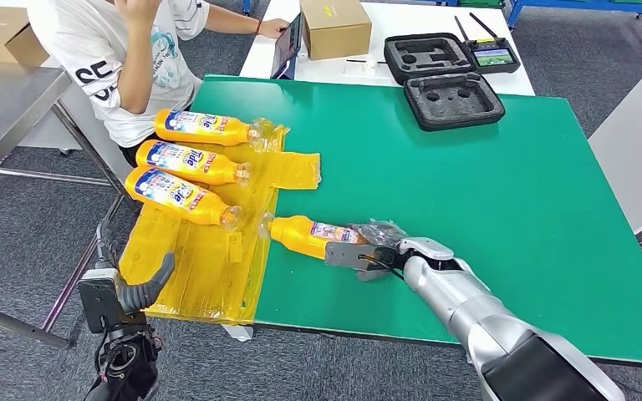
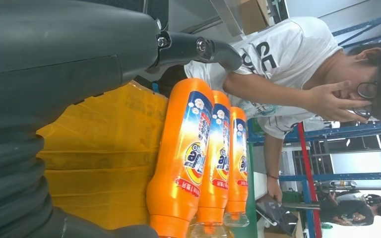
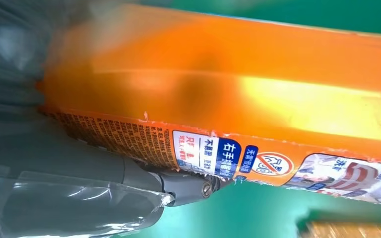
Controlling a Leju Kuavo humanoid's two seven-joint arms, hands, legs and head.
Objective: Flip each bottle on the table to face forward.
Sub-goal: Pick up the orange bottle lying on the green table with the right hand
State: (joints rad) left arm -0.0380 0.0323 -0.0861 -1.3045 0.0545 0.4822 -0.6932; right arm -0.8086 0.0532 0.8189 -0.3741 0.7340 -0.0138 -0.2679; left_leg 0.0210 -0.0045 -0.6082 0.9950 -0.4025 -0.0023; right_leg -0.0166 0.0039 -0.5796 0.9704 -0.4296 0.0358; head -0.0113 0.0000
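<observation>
Bottle (image 1: 308, 235) number four lies on the green table (image 1: 485, 192), just off the yellow sheet (image 1: 209, 267), its long axis running left to right, cap end toward the three bottles (image 1: 188, 163) already lined up there. Right hand (image 1: 368, 253) grips its base end, back label showing. Left hand (image 1: 125, 296) hangs off the table edge, above the height of its top, holding nothing, thumb out.

Your robot's right arm (image 1: 485, 313), lower right, is smooth silver; its left hand (image 1: 121, 292) (lower left) is grey with black cabling.
</observation>
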